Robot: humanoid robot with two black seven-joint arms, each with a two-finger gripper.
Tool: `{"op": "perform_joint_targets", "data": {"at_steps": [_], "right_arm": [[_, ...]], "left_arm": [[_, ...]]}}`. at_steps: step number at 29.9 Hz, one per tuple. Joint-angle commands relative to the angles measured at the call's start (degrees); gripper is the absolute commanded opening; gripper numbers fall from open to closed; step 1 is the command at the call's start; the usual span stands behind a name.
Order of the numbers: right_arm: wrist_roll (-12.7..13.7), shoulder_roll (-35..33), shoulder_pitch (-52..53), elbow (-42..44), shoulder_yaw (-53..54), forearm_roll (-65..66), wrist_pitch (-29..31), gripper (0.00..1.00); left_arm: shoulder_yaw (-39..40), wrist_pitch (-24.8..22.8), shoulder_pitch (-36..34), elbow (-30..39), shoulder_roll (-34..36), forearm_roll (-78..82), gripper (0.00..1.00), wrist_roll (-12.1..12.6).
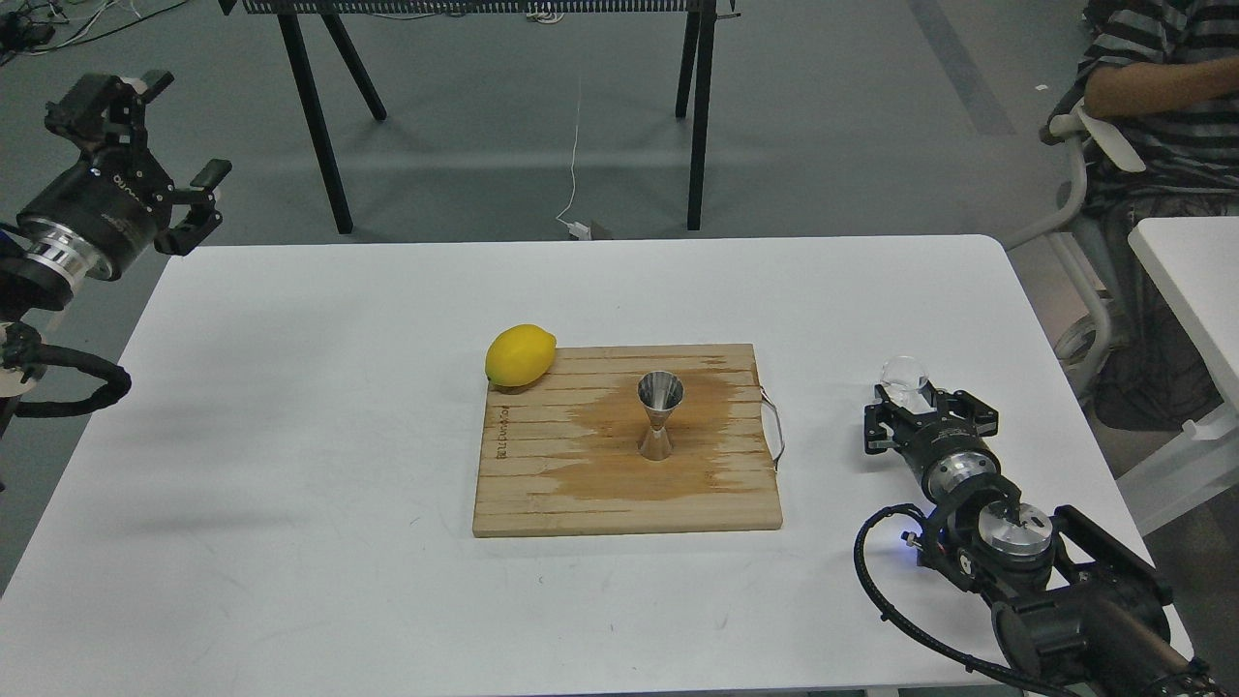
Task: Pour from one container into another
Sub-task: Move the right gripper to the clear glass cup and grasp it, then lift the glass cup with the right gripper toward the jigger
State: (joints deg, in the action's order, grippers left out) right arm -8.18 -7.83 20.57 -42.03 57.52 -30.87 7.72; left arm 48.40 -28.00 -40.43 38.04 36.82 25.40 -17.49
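Observation:
The small clear glass cup [904,374] is at the right of the white table [290,407], right at the tips of my right gripper [907,391]. Its fingers stand close on either side of the cup's lower part, and the gripper looks shut on it. The steel hourglass jigger [660,416] stands upright in the middle of a wooden board [542,484], on a wet brown stain, most of a board's width left of the cup. My left gripper [180,130] hangs open and holding nothing, above the table's far left corner.
A yellow lemon [520,355] rests at the board's far left corner. A wire handle [774,431] sticks out of the board's right side. A seated person [1162,106] and a second table [1191,281] are at the right.

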Motion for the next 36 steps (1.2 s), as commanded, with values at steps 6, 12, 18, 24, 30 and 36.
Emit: {"op": "perform_joint_targets", "data": {"at_steps": [6,12,18,24,30,36], "right_arm": [[-1.0,-0.6,-1.3,-14.2,0.0,0.1,-3.9,0.12],[-1.8,-3.6,-1.9,-26.5,0.0,2.6,-10.1,0.12],[-1.5,-3.7,-1.0,-35.0,0.0,7.9,-17.6,0.12],[-0.8,-3.9,0.8,-41.9,0.0,11.7,-23.7,0.12],[-0.3,-3.9,2.1,-43.5,-2.1,12.4,-25.2,0.12],[-0.3,-3.8,4.0,-43.5,-6.7,13.0,-26.7,0.12]], "left_arm": [[0.1,0.0,0.0,0.0,-0.1,0.0,0.99,-0.1],[0.5,0.0,0.0,-0.1,-0.1,0.0,0.99,-0.1],[0.7,0.0,0.0,-0.1,-0.2,-0.1,0.99,-0.2],[0.7,0.0,0.1,0.0,-0.2,-0.1,0.99,-0.2],[0.8,0.1,-0.1,0.0,-0.1,-0.1,0.99,-0.2],[0.8,0.1,-0.1,0.0,0.0,-0.1,0.99,-0.2]]}}
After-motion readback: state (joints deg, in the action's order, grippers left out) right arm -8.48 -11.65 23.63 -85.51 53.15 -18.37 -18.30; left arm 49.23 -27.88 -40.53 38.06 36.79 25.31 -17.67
